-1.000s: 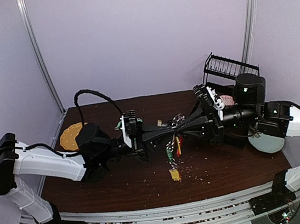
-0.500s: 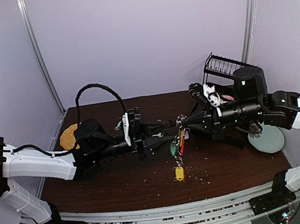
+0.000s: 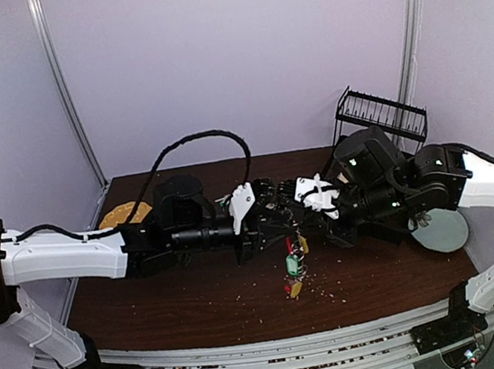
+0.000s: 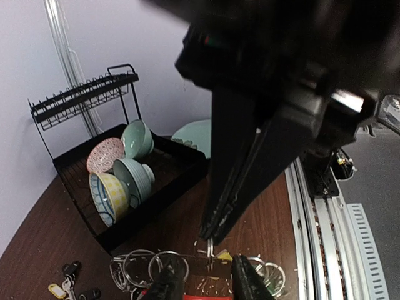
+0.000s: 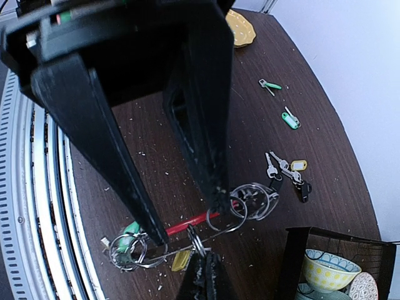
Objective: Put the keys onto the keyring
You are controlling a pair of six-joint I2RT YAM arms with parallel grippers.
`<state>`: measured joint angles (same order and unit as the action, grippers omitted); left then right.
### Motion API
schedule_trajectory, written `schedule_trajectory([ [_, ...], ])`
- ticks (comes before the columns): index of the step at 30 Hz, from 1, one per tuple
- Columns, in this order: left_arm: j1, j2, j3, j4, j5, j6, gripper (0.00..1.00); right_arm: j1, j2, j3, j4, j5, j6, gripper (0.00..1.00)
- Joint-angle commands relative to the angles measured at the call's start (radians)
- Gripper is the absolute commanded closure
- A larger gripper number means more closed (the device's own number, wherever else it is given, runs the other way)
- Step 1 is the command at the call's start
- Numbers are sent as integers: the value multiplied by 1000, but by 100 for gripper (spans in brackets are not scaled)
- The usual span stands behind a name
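Regrasping: left gripper (image 4: 207, 284), reopened halfway, straddles the keyring (image 5: 194, 220); right gripper (image 5: 203, 265) has clamped shut on a wire ring (image 5: 194, 239), so threading looks imminent.

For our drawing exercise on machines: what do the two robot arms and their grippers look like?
The left arm and right arm have white shells and black joints. A black cable loops above the left one. The left gripper and right gripper are long, slim and black.

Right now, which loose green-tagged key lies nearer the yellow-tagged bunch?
The paler green-tagged key, next along from the bunch; the darker green key lies farther off, toward the yellow plate.
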<state>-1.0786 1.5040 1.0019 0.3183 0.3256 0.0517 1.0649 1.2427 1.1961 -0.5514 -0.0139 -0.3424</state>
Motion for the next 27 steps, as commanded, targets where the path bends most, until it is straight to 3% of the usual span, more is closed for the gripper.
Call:
schedule_trajectory([
  [1, 7, 31, 44, -46, 20, 6, 70, 21, -7, 50, 27, 29, -24, 100],
  [13, 7, 42, 36, 8, 16, -4, 75, 50, -3, 44, 61, -12, -26, 100],
  [18, 5, 20, -15, 73, 15, 3, 83, 49, -34, 26, 119, -60, -11, 100],
  [22, 5, -2, -65, 141, 32, 17, 78, 48, -27, 23, 131, -46, 5, 100],
  [27, 5, -29, -99, 173, -14, 18, 91, 48, -17, 23, 130, -37, 11, 100],
])
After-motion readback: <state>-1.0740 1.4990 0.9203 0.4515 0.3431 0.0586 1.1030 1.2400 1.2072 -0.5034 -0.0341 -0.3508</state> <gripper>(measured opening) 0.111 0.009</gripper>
